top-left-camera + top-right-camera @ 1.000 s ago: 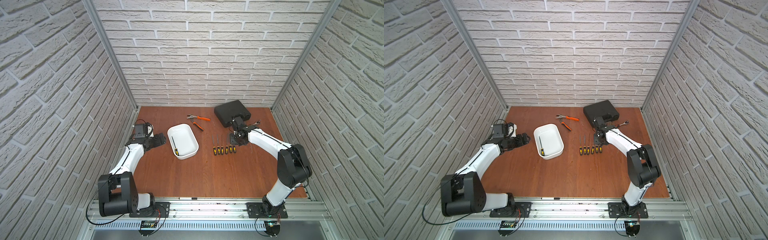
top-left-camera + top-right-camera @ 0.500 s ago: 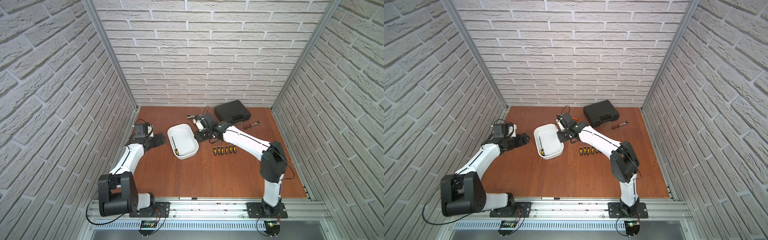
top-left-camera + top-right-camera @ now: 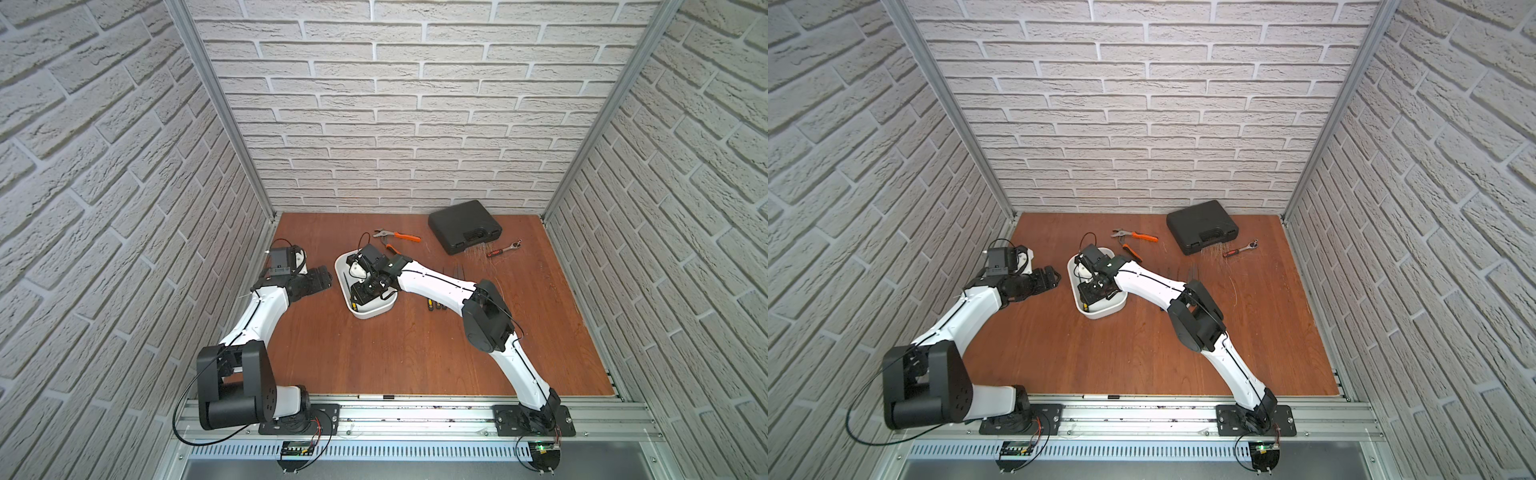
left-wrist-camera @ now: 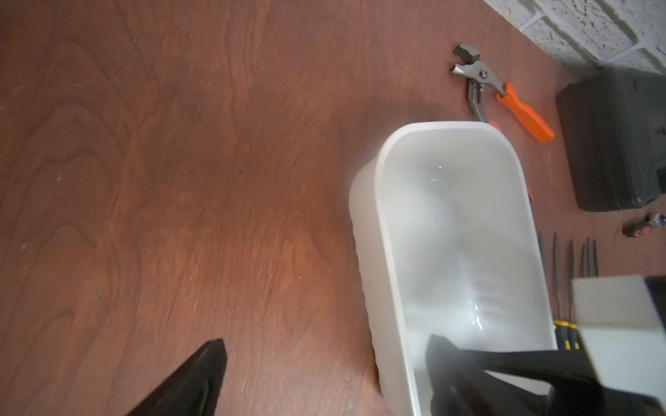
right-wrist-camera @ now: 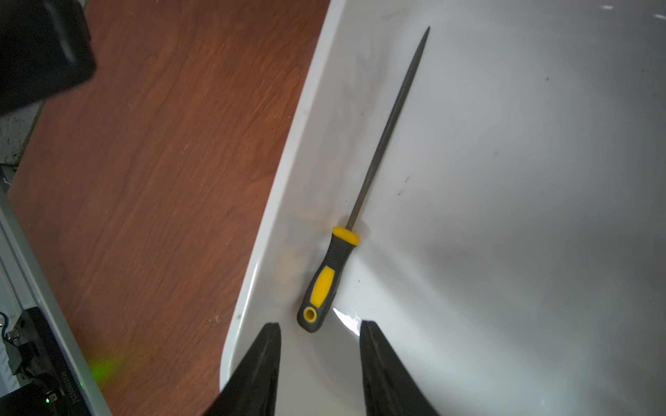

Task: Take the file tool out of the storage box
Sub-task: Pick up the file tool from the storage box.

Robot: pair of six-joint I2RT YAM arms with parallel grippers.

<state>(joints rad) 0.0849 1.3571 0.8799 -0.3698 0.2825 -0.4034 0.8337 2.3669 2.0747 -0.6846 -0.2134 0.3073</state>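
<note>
File tool (image 5: 326, 281) lying along storage box (image 5: 504, 216) wall: whole only in right wrist view.
In both top views right gripper (image 3: 360, 296) over box hides it; fingers apart, gripping nothing, just short of handle. Left gripper (image 3: 322, 279) open beside box.

Figure: a robot test cell in a laboratory. Brick-patterned panels (image 3: 415, 124) on three sides, joined by aluminium posts (image 3: 224, 112), enclose a wooden board (image 3: 395, 353). A left arm (image 3: 266, 307) and a right arm (image 3: 436, 286) stand on a slotted metal rail (image 3: 415, 415) along the lower edge. Pliers (image 3: 397, 237) and a black case (image 3: 463, 226) lie near the back.
</note>
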